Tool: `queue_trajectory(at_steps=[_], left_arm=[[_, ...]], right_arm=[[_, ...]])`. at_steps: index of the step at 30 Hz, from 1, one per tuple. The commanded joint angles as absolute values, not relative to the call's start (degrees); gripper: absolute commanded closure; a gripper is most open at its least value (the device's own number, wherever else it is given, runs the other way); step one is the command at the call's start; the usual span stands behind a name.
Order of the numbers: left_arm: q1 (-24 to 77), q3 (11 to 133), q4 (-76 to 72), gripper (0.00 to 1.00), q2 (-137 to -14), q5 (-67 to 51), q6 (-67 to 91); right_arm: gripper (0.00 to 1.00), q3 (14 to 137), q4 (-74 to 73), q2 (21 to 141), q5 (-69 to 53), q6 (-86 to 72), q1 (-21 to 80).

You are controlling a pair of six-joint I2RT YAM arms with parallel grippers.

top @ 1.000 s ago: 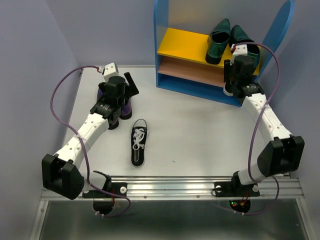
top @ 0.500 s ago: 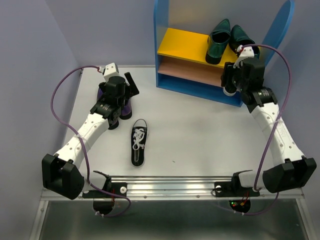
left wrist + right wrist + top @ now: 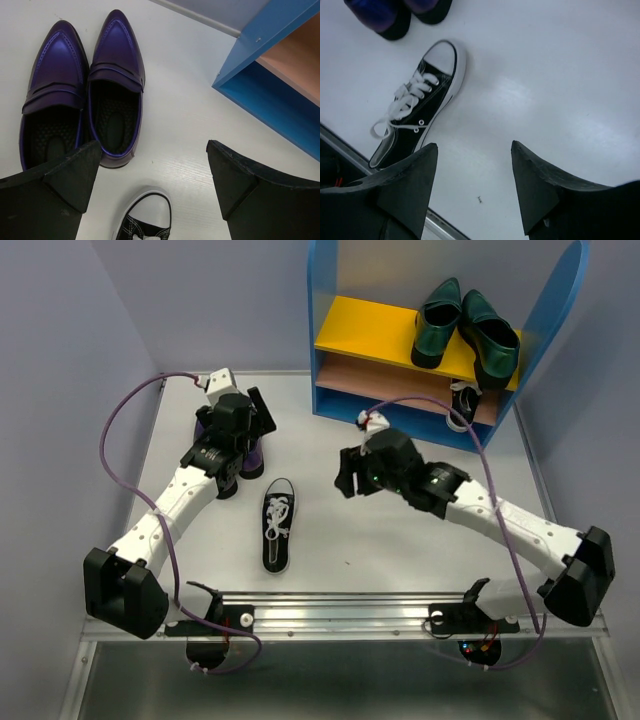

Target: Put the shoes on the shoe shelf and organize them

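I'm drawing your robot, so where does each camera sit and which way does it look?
Top external: high behind the arms, looking down on the table, shoe shelf and green loafers; left arm and right arm show.
Left wrist: on the left arm, facing down at the purple shoes; the open left gripper frames the bottom.
Right wrist: on the right arm, facing down at the black sneaker; its open right gripper shows.
Shared: both wrist views catch the sneaker and purple shoes.
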State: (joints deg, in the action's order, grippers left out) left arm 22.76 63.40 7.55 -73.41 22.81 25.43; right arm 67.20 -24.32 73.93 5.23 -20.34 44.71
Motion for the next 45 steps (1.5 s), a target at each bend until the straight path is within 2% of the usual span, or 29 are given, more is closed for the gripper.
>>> queue_trajectory(at_steps=[1, 7, 10, 18, 24, 29, 31, 33, 34, 35, 38, 45], left_arm=[[22.7, 67.2, 11.5, 0.02, -71.6, 27.9, 26.3], [22.0, 71.9, 18.5, 0.02, -70.8, 32.8, 28.7], [20.3, 73.4, 20.9, 0.02, -70.1, 33.6, 29.5], [17.2, 73.1, 22.0, 0.02, -67.6, 33.3, 29.7], [16.1, 73.5, 22.0, 0.02, -67.1, 33.3, 29.0], [15.6, 73.2, 21.4, 0.02, -66.8, 32.3, 28.6], [15.6, 72.9, 21.1, 0.02, -66.8, 31.8, 28.5], [15.6, 72.6, 20.7, 0.02, -66.8, 31.6, 28.3], [15.6, 72.2, 20.4, 0.02, -66.8, 31.2, 28.3], [15.6, 72.1, 20.3, 0.02, -66.8, 31.1, 28.3], [15.6, 71.5, 20.0, 0.02, -66.9, 30.8, 28.3], [15.6, 70.8, 19.0, 0.02, -67.1, 29.8, 28.2]], right_arm=[[0.32, 64.4, -20.0, 77.3, 14.0, -33.1, 54.0], [0.19, 66.9, -14.9, 86.7, 18.3, -40.8, 64.9], [0.15, 70.1, -15.6, 91.3, 20.2, -42.0, 67.1], [0.15, 79.3, -15.5, 103.4, 21.3, -42.4, 70.0], [0.21, 84.3, -16.7, 110.4, 24.3, -43.2, 70.5], [0.34, 87.2, -17.4, 115.4, 25.2, -42.9, 71.0], [0.36, 88.1, -18.8, 116.4, 25.6, -42.9, 71.0], [0.44, 88.4, -19.7, 116.6, 26.1, -43.3, 71.0], [0.51, 88.0, -19.9, 116.2, 26.9, -43.8, 71.0], [0.68, 87.4, -19.9, 115.4, 27.4, -44.1, 71.0], [0.99, 84.6, -19.9, 110.7, 31.5, -44.5, 71.0], [0.99, 76.7, -21.0, 95.6, 38.7, -40.8, 67.5]])
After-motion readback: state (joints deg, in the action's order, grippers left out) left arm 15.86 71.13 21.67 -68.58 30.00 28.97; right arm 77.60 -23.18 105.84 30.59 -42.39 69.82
